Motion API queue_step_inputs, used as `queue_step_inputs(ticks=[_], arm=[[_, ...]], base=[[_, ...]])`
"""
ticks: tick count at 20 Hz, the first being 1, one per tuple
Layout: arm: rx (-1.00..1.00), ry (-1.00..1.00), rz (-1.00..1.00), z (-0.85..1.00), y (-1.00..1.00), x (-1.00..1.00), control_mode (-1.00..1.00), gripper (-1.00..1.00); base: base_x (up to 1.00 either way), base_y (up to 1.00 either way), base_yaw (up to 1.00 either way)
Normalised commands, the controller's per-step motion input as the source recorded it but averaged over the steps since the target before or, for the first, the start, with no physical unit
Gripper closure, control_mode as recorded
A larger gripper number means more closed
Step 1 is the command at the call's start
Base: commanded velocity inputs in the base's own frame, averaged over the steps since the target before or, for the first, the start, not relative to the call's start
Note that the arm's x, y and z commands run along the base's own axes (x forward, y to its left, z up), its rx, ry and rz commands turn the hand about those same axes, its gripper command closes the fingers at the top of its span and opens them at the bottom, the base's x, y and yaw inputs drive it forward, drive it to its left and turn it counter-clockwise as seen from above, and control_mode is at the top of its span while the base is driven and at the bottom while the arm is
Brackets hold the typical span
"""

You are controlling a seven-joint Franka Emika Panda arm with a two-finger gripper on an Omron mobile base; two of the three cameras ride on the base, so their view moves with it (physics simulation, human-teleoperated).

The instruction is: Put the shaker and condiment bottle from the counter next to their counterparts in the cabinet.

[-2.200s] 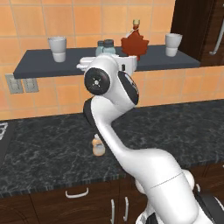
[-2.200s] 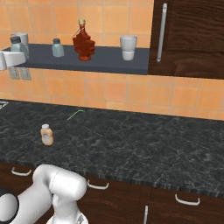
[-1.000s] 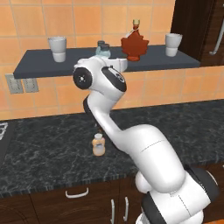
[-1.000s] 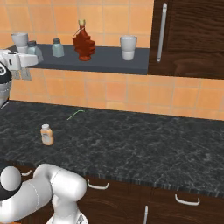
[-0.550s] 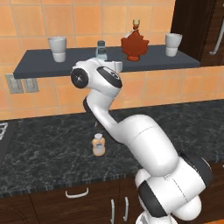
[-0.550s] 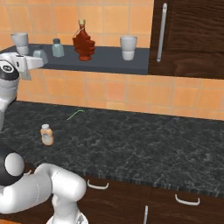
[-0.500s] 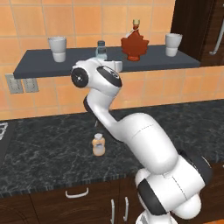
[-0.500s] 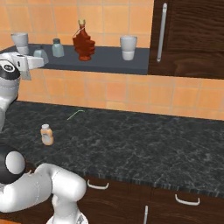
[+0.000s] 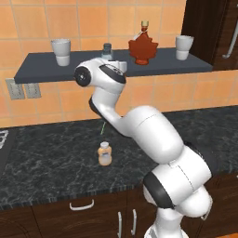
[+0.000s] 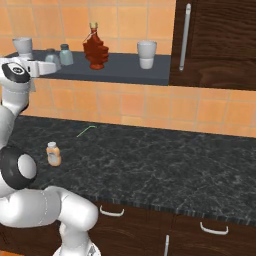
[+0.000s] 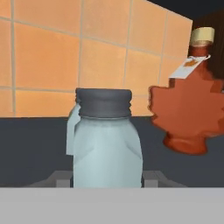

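- Here the hand grips the shaker: pale blue-grey, translucent, dark grey cap, over the cabinet.
- Twin shaker at its 11 o'clock, maple-leaf bottle at 3.
- Condiment bottle, orange sauce, whitish cap, stands on the surface.

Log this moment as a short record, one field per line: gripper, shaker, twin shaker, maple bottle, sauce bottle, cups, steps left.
gripper: shut on shaker, level with the shelf
shaker: upright between the fingers, at the shelf, left of the maple bottle
twin shaker: on the shelf, behind held shaker
maple bottle: upright on the shelf
sauce bottle: upright on the counter, untouched
cups: two on the shelf, left and right
steps left: release shaker, move sauce bottle
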Motion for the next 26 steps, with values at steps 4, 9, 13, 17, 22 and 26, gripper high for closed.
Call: queue_step_inputs(ticks=[4,9,13,17,22,26], arm=[[0.0,0.01,-0.04,0.0,0.11,0.37,-1.0,1.0],[0.0,0.0,-0.06,-0.01,0.12,0.3,-1.0,1.0],[0.0,0.0,-0.05,-0.15,0.14,0.19,-1.0,1.0],[0.0,0.0,-0.04,-0.18,0.1,0.32,-1.0,1.0],[0.0,0.0,-0.02,-0.18,0.1,0.39,-1.0,-1.0],[0.0,0.0,-0.01,-0.06,0.02,0.07,-1.0,-1.0]], base=[[0.0,0.0,0.0],[0.0,0.0,0.0],[0.0,0.0,0.0],[0.0,0.0,0.0],[0.0,0.0,0.0],[0.0,0.0,0.0]])
